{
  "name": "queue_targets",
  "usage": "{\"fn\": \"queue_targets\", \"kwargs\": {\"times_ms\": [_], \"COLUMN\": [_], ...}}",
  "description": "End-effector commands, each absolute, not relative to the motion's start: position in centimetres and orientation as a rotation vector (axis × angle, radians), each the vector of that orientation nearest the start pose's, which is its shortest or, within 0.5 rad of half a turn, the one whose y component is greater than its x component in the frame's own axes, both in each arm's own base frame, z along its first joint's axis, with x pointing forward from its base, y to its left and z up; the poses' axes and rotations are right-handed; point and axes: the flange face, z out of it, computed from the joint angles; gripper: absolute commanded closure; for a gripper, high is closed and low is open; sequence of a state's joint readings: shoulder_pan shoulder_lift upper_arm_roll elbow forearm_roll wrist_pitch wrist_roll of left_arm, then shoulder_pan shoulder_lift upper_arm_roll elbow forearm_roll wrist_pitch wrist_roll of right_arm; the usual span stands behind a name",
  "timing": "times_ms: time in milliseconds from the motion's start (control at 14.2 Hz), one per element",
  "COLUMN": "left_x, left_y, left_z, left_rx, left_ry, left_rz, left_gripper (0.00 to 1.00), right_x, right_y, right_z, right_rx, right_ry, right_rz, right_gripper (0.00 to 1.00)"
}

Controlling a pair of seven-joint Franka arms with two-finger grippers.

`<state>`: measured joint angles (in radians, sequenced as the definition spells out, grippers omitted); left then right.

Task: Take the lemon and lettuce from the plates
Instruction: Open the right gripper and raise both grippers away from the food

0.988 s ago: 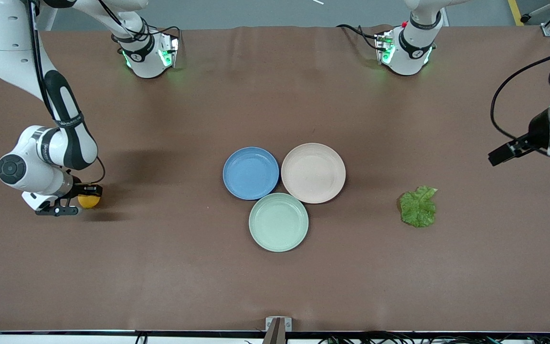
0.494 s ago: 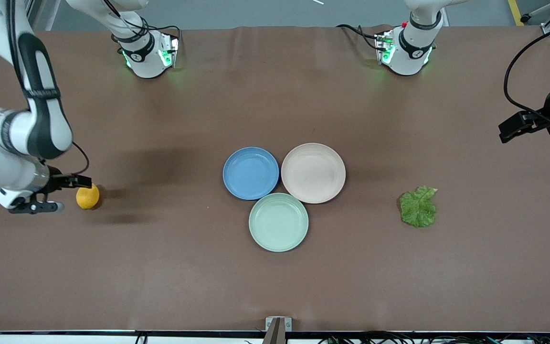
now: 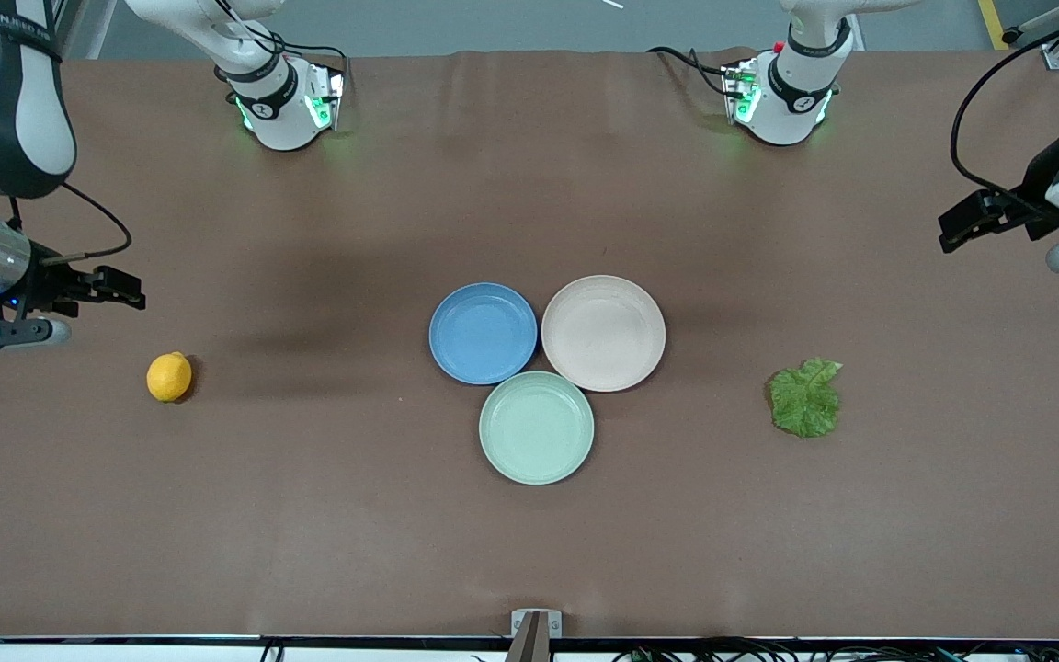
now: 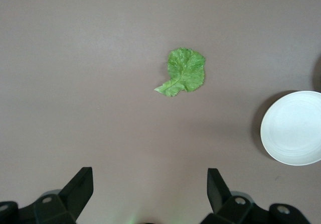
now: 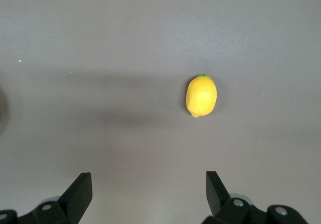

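The lemon (image 3: 169,377) lies on the bare table toward the right arm's end, off any plate; it also shows in the right wrist view (image 5: 201,96). My right gripper (image 3: 130,288) (image 5: 149,181) is open and empty, up in the air above the table near the lemon. The lettuce (image 3: 804,398) lies flat on the table toward the left arm's end (image 4: 184,73). My left gripper (image 3: 952,232) is open and empty, high over the table's end (image 4: 149,179). The blue plate (image 3: 483,332) and the beige-pink plate (image 3: 603,332) sit empty mid-table.
A mint-green plate (image 3: 536,427) touches both other plates, nearer the front camera. The beige-pink plate's edge shows in the left wrist view (image 4: 296,128). Both arm bases (image 3: 286,101) (image 3: 782,92) stand along the table's back edge.
My right gripper let go of the lemon, which stays on the table, and rose up and away from it. My left gripper also lifted and moved toward the table's back edge.
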<state>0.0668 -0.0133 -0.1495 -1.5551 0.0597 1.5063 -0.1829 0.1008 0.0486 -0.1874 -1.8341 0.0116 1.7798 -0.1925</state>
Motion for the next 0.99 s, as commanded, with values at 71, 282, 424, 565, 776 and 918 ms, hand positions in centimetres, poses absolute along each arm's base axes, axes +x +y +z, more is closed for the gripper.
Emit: {"fn": "queue_targets", "kwargs": {"times_ms": [71, 282, 424, 565, 776, 918], "left_x": [52.7, 52.9, 53.0, 52.8, 52.5, 52.5], "left_y": [-3.9, -3.8, -3.9, -4.4, -6.6, -7.6], "left_z": [64.1, 64.2, 64.1, 64.1, 64.4, 64.4], "left_rx": [-3.095, -3.097, -3.097, -3.097, -3.097, -3.096], "left_ry": [-0.128, -0.128, -0.126, -0.086, -0.015, 0.024], "left_rz": [0.005, 0.008, 0.01, 0.013, 0.0, -0.012], "left_gripper": [0.0, 0.0, 0.0, 0.0, 0.0, 0.0], "right_x": [55.4, 54.7, 54.3, 54.2, 54.4, 54.4], "right_y": [-4.1, -2.2, -0.9, -0.8, -1.5, -2.1], "right_z": [55.1, 59.6, 61.6, 63.3, 64.7, 65.3], "right_rx": [-3.118, -3.126, -3.138, -3.138, -3.136, -3.135], "right_ry": [-0.101, -0.041, -0.028, -0.028, -0.01, 0.001], "right_rz": [0.182, 0.21, 0.21, 0.181, 0.125, 0.096], "right_gripper": [0.0, 0.0, 0.0, 0.0, 0.0, 0.0]}}
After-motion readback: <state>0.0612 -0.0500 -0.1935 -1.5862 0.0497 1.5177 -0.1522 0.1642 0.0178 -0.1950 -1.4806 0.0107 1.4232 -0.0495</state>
